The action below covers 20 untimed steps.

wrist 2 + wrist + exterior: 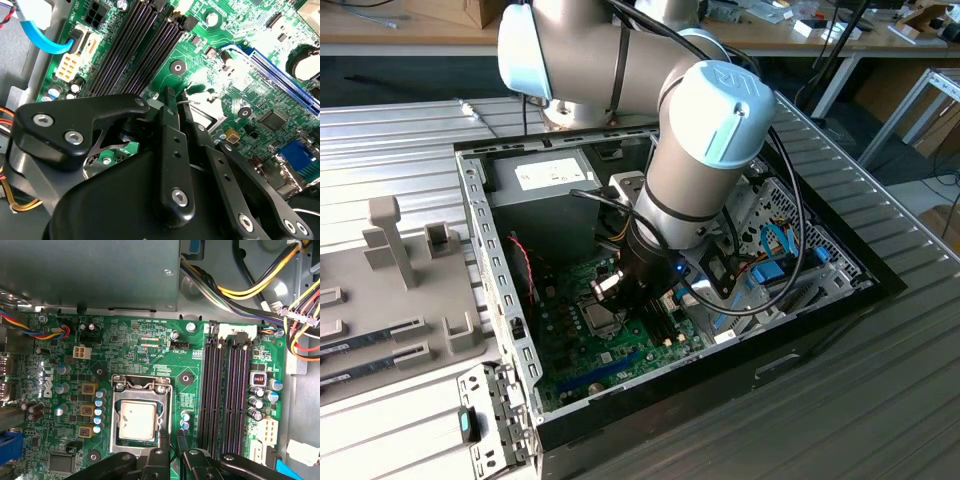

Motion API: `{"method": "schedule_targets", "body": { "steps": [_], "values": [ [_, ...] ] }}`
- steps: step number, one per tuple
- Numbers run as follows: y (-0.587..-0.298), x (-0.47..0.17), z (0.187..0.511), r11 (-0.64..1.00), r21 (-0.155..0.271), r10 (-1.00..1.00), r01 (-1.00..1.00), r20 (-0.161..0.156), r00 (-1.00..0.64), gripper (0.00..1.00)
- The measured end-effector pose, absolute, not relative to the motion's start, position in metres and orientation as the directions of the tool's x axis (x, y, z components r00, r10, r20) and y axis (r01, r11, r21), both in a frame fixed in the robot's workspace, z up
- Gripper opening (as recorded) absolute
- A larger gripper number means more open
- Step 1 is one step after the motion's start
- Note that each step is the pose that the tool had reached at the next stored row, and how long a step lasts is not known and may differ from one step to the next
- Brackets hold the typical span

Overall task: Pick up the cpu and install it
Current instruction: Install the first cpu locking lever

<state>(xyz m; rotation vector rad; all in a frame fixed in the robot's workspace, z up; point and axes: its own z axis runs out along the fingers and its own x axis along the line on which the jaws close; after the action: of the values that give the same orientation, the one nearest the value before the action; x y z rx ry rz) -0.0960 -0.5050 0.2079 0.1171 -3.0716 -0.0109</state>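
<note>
The open computer case (510, 400) lies on a ribbed metal bench (880, 300); desks line the room behind. The cpu (138, 421) sits in its socket, jaws (170, 452) empty and nearly closed beside it.

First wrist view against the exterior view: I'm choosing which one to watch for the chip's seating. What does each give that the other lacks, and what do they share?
First wrist view's own: a straight-on look at the cpu lying inside its socket frame, with the gripper close beside the socket. Exterior view's own: the arm reaching down into the computer case, and the grey tray outside the case with two memory sticks. Shared: the green motherboard and the power-supply box.
</note>
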Motion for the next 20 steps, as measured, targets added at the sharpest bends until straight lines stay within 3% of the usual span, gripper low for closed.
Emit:
{"method": "schedule_targets", "body": {
  "steps": [20],
  "values": [
    [-0.489,-0.096,0.223,0.997,0.017,-0.076,-0.075,0.067,-0.995,0.17]
  ]
}}
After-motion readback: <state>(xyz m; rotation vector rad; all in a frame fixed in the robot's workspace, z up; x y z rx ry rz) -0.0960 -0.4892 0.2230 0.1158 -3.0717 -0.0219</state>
